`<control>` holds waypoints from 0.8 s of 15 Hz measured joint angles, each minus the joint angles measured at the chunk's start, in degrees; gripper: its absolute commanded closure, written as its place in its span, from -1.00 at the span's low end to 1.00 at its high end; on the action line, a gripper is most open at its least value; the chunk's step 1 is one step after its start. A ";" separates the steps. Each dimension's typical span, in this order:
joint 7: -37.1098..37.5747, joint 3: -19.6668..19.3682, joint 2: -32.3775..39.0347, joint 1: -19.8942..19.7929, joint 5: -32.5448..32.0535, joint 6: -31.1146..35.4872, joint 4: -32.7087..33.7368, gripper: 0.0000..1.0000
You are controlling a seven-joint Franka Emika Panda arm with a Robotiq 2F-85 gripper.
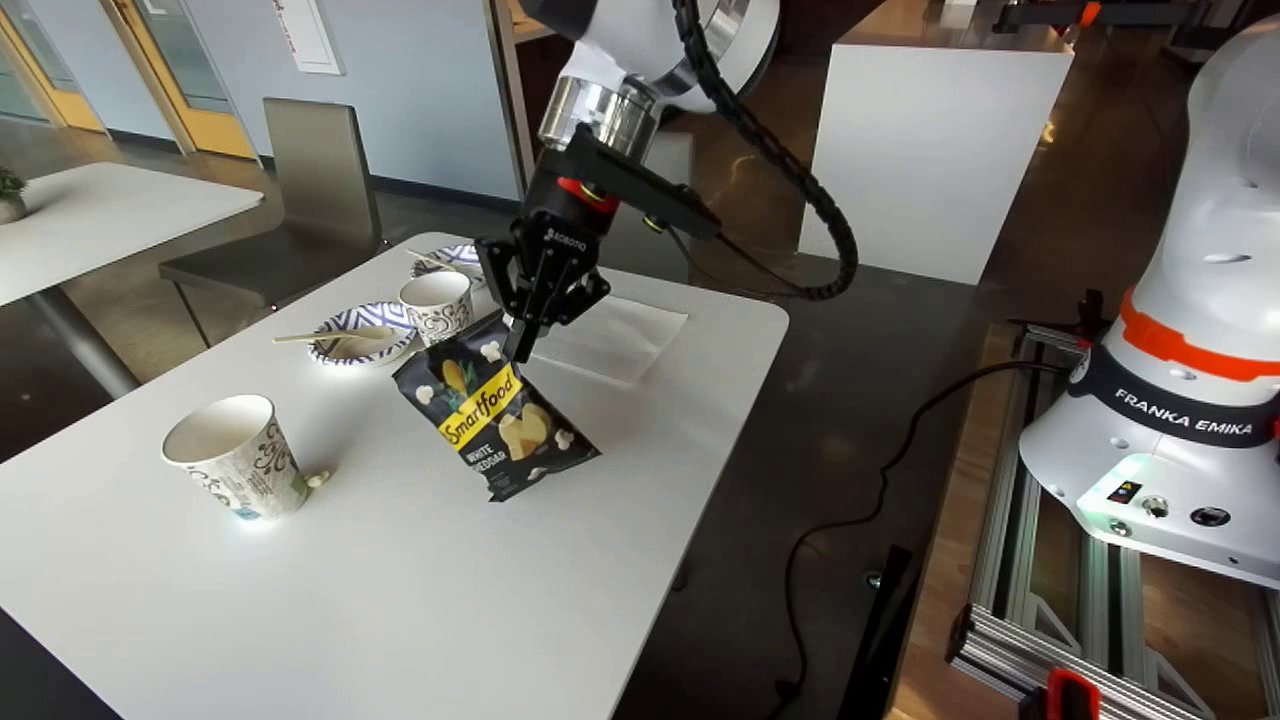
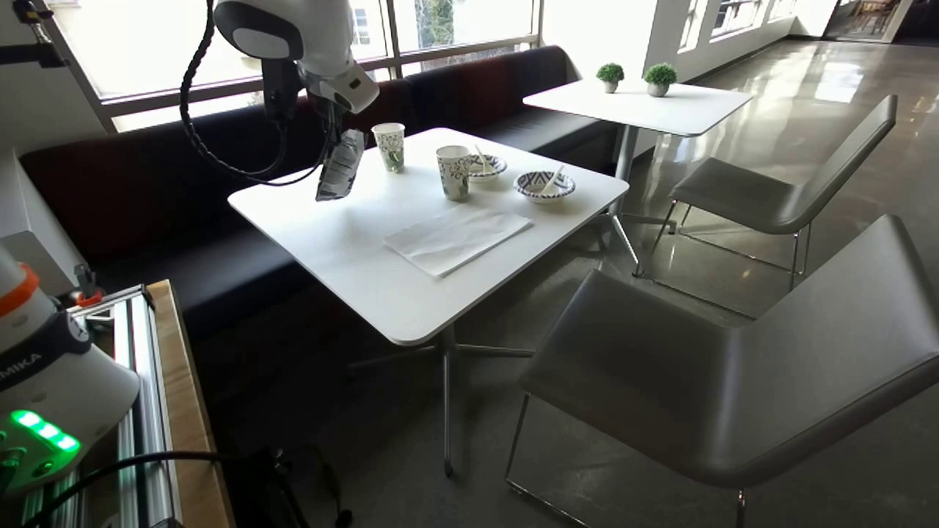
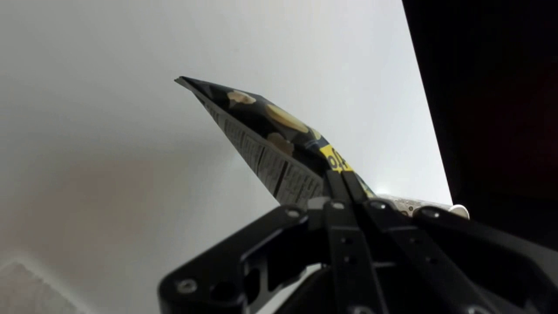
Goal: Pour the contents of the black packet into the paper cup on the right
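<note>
The black packet (image 1: 497, 425) has a yellow band and white print. It hangs tilted, its upper edge toward the cups, and seems above the table; its back shows in an exterior view (image 2: 341, 169). My gripper (image 1: 520, 343) is shut on its upper corner; the wrist view shows the fingertips (image 3: 344, 176) close together on the packet (image 3: 266, 131). The patterned paper cup on the right (image 1: 440, 310) stands upright by the bowls, also in an exterior view (image 2: 455, 176). A few whitish bits (image 1: 318, 480) lie beside another cup; contents inside the packet are hidden.
The other paper cup (image 1: 250, 470) stands upright, seen too in an exterior view (image 2: 391, 150) and partly in the wrist view (image 3: 407, 204). Two patterned bowls (image 1: 365, 318) with utensils stand near the right cup. A white napkin (image 2: 455, 238) lies near the table edge.
</note>
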 measured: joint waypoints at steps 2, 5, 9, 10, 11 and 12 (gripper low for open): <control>7.80 -0.01 -3.39 -1.09 -8.38 1.16 -1.96 0.95; 20.72 -0.12 -6.28 -3.81 -21.39 -0.10 -3.11 0.98; 35.37 -1.20 -6.83 -8.53 -34.18 -12.55 1.09 0.97; 37.60 -1.61 -6.57 -9.46 -35.73 -16.46 3.20 0.96; 39.08 -1.98 -6.17 -10.25 -36.40 -20.44 5.62 0.98; 39.92 -2.31 -5.58 -10.92 -36.44 -24.73 8.25 0.97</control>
